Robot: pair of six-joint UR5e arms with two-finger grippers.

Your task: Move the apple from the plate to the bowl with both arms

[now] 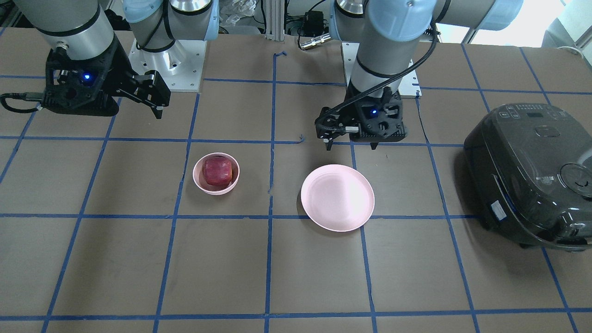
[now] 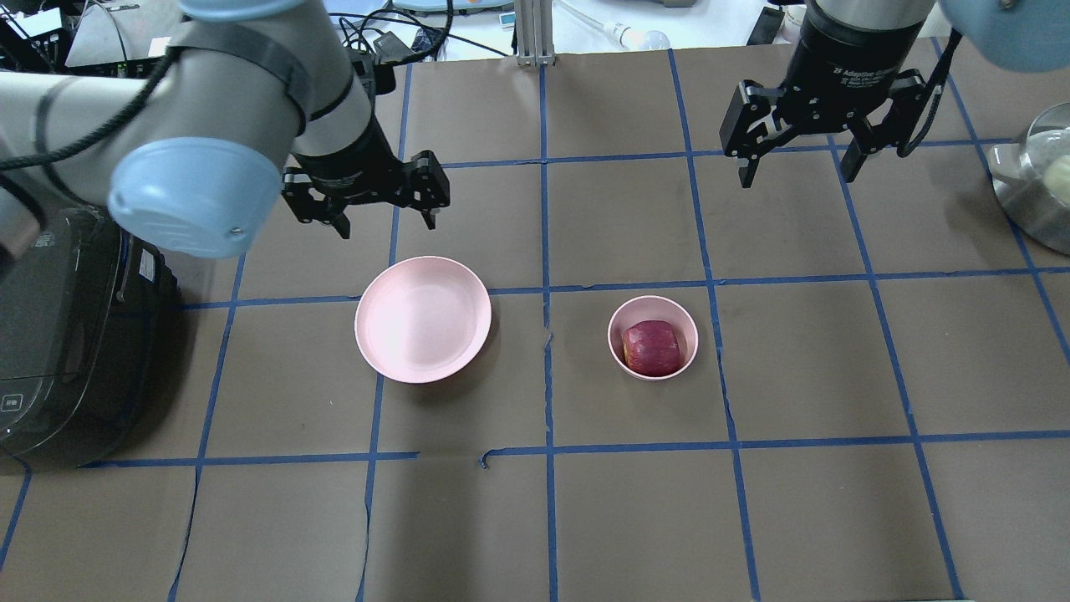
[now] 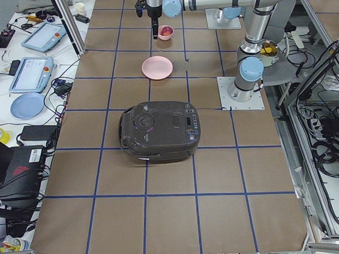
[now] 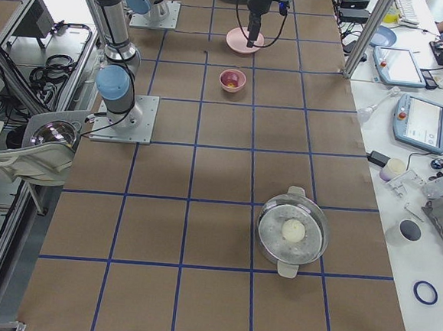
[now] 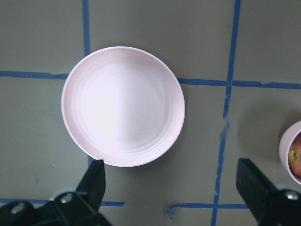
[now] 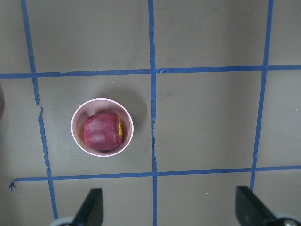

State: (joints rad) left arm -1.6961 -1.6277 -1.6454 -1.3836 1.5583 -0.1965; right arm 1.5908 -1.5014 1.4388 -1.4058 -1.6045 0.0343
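The dark red apple lies inside the small pink bowl, right of the table's middle; both also show in the front view, apple and bowl, and in the right wrist view. The wide pink plate is bare, left of the middle, and shows in the left wrist view. My left gripper is open and empty, raised behind the plate. My right gripper is open and empty, raised high behind and to the right of the bowl.
A black rice cooker stands at the table's left end, close to my left arm. A steel pot with a pale round thing in it sits at the far right edge. Blue tape lines grid the brown table.
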